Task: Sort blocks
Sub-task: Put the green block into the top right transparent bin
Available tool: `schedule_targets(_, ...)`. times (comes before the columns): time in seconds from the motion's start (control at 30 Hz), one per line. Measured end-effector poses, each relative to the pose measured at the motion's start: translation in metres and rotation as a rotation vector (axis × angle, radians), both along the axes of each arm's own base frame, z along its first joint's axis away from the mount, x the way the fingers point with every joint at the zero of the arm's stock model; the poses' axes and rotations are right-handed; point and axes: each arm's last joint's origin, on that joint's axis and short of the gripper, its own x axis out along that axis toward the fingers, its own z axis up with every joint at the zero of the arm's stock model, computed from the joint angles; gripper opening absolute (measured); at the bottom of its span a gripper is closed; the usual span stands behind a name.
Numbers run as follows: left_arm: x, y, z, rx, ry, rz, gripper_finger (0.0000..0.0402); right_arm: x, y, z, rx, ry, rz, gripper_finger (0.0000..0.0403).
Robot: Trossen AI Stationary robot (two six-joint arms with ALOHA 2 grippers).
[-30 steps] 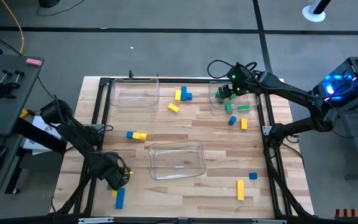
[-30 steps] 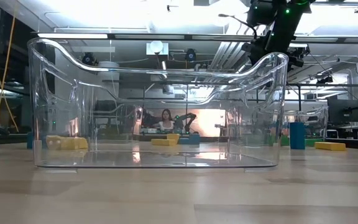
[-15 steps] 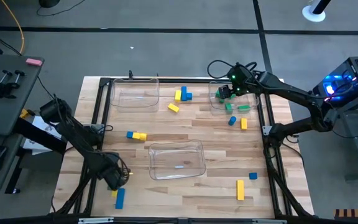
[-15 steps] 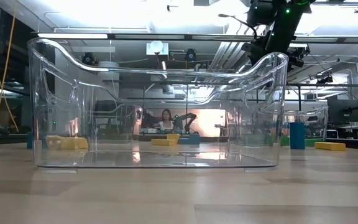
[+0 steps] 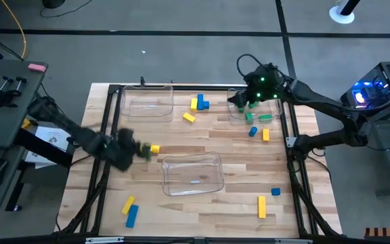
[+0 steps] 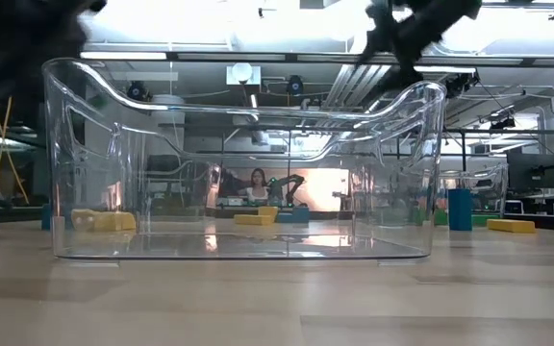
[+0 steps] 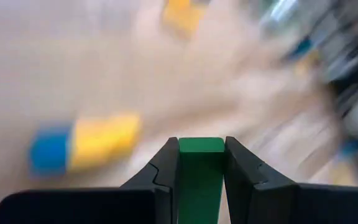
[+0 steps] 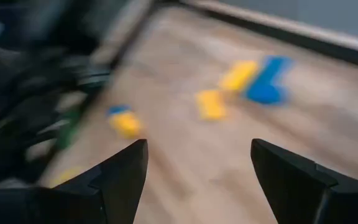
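My left gripper (image 5: 139,150) hangs over the table's left middle, shut on a green block (image 7: 200,163), beside a blue-and-yellow pair of blocks (image 5: 149,147). My right gripper (image 5: 238,102) is open over the far-right clear bin (image 5: 234,115), which holds green blocks (image 5: 252,103). In the right wrist view its fingers (image 8: 126,171) stand wide apart over blurred yellow and blue blocks (image 8: 253,78). More blocks lie flat on the wood: yellow and blue (image 5: 199,103). My left gripper pinches the green block between its two fingers (image 7: 166,168), which lie on its two long sides (image 7: 185,163). The block's square end (image 7: 201,145) shows level with the fingertips. The fingers come from the table's left side. The block is lifted clear of the table.
A clear bin (image 5: 193,173) sits at the near middle and fills the low view (image 6: 243,163). Another clear bin (image 5: 147,102) stands at the far left. Yellow (image 5: 128,202) and blue (image 5: 131,215) blocks lie near the left corner, blue (image 5: 275,192) and yellow (image 5: 261,207) near the right.
My left arm has swung fast from the near-left corner up and toward the table's middle, carrying the green block; the yellow and blue blocks it stood over now show fully. My right gripper has shifted a little toward the table's left over the far-right bin.
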Motion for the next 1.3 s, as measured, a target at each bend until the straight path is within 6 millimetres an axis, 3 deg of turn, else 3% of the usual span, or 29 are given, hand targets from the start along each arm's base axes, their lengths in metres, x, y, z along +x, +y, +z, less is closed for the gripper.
schedule_targets(0.17,0.013,0.038,0.044,0.231,-0.270,0.084,0.0055,0.032,0.040,0.014,-0.081,-0.167,0.155,0.0282)
schedule_targets(0.3,0.028,0.062,0.074,0.366,-0.445,0.095,0.0055,0.059,0.072,0.015,-0.205,-0.237,0.133,0.0282)
schedule_targets(0.4,0.040,0.079,0.084,0.427,-0.531,0.095,0.0055,0.077,0.091,0.012,-0.308,-0.268,0.069,0.0282)
schedule_targets(0.53,0.063,0.097,0.085,0.409,-0.515,0.004,0.0053,0.101,0.108,0.007,-0.459,-0.203,-0.050,0.0282)
schedule_targets(0.7,0.101,0.112,0.087,0.389,-0.456,-0.052,0.0051,0.132,0.122,0.012,-0.623,-0.093,-0.110,0.0282)
schedule_targets(0.97,0.145,0.122,0.115,0.493,-0.395,-0.141,0.0051,0.159,0.126,0.021,-0.751,0.152,-0.205,0.0282)
schedule_targets(1.13,0.156,0.121,0.126,0.523,-0.383,-0.188,0.0051,0.163,0.124,0.026,-0.785,0.175,-0.276,0.0282)
schedule_targets(1.3,0.157,0.121,0.124,0.527,-0.357,-0.200,0.0051,0.163,0.125,0.027,-0.782,0.164,-0.279,0.0260)
